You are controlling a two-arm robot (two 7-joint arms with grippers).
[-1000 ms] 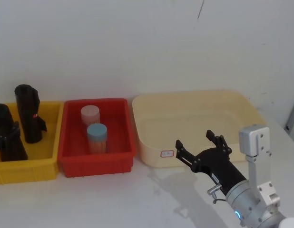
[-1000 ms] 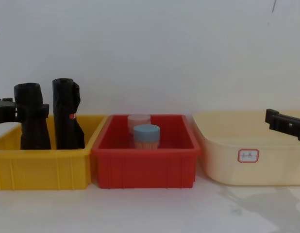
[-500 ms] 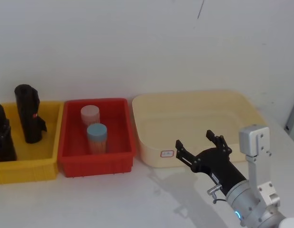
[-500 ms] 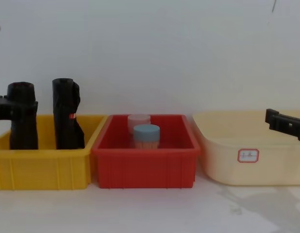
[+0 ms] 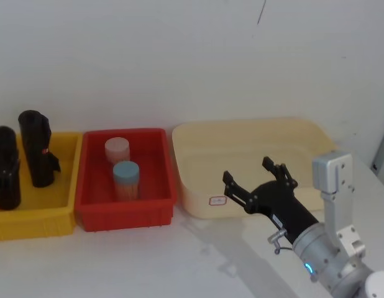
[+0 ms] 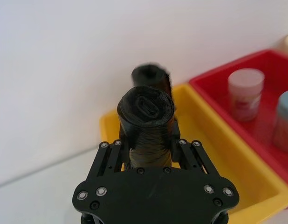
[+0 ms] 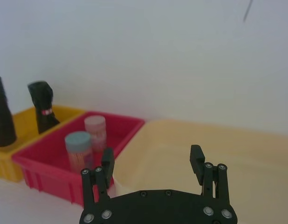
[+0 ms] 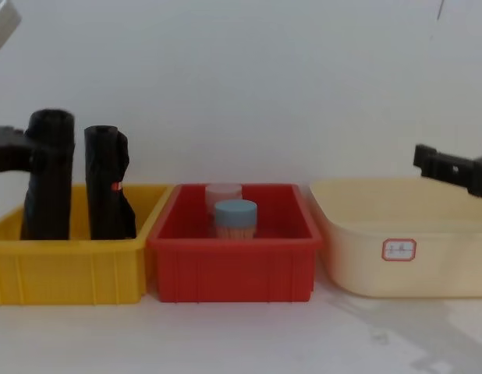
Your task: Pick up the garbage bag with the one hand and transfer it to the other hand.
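The garbage bag (image 5: 5,167) is a plain black roll, upright at the left end of the yellow bin (image 5: 61,218). My left gripper (image 6: 146,140) is shut on its upper part, one finger on each side. In the chest view the garbage bag (image 8: 47,175) rises above the yellow bin's (image 8: 69,269) wall, which hides its lower end, and the left gripper (image 8: 8,148) reaches it from the left edge. My right gripper (image 5: 248,171), on the blue-ringed arm, hangs open and empty over the front of the cream tub (image 5: 254,130).
A second black roll with a red-orange mark (image 5: 35,149) stands beside the held one in the yellow bin. The red bin (image 5: 127,214) in the middle holds two lidded jars (image 5: 126,180). White table lies in front of the bins.
The left gripper has raised the garbage bag a little, and it stands higher above the bin wall. The right gripper has moved up and slightly towards the left.
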